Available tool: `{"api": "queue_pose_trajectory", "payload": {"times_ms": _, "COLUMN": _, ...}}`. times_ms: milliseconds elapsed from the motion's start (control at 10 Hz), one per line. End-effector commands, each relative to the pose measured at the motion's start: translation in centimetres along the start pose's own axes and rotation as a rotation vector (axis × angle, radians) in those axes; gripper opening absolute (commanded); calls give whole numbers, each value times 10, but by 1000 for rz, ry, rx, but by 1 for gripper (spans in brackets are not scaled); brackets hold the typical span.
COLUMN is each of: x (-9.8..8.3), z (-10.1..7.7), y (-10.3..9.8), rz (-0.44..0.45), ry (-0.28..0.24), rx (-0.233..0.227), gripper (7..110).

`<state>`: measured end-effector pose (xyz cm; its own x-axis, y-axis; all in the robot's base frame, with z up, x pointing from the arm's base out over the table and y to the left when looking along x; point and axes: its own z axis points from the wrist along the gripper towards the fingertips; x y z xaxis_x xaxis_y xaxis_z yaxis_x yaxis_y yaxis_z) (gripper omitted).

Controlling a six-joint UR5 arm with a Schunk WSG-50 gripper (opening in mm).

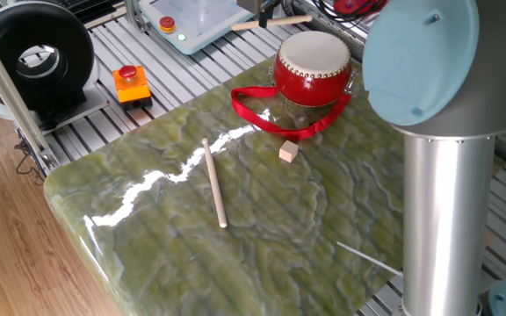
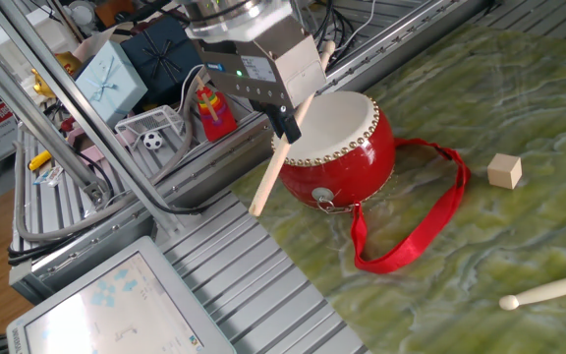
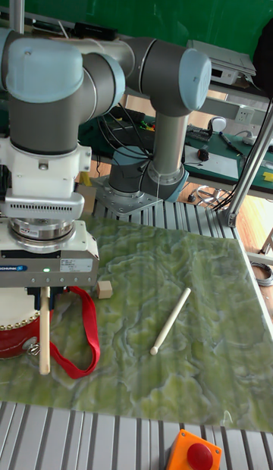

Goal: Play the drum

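Observation:
The drum has a glossy red body and a cream skin, and it stands at the far edge of the green mat. Its red ribbon strap loops out onto the mat. My gripper hangs over the drum's outer rim, shut on a wooden drumstick. In one fixed view the held drumstick lies level above the skin and apart from it. The tall fixed view shows the gripper with the drumstick in front of the drum.
A second drumstick lies loose on the mat, with a small wooden cube near the ribbon. An orange box with a red button sits on the slatted metal table. The arm's grey column stands at the right.

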<state>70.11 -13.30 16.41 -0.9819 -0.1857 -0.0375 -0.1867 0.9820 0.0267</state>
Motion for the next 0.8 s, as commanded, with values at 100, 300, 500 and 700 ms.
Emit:
{"api": "queue_pose_trajectory", "payload": {"times_ms": 100, "x": 1, "z": -8, "y": 5, "rz": -4, "ry": -19, "rx": -26, "gripper": 7}}
{"api": "queue_pose_trajectory", "payload": {"times_ms": 300, "x": 3, "z": -6, "y": 1, "rz": -7, "ry": -10, "rx": -13, "gripper": 7}}
{"api": "queue_pose_trajectory", "payload": {"times_ms": 500, "x": 6, "z": 4, "y": -10, "rz": -23, "ry": 13, "rx": 7, "gripper": 7}}
{"api": "queue_pose_trajectory", "payload": {"times_ms": 700, "x": 6, "z": 22, "y": -21, "rz": -31, "ry": -25, "rx": -9, "gripper": 7}}
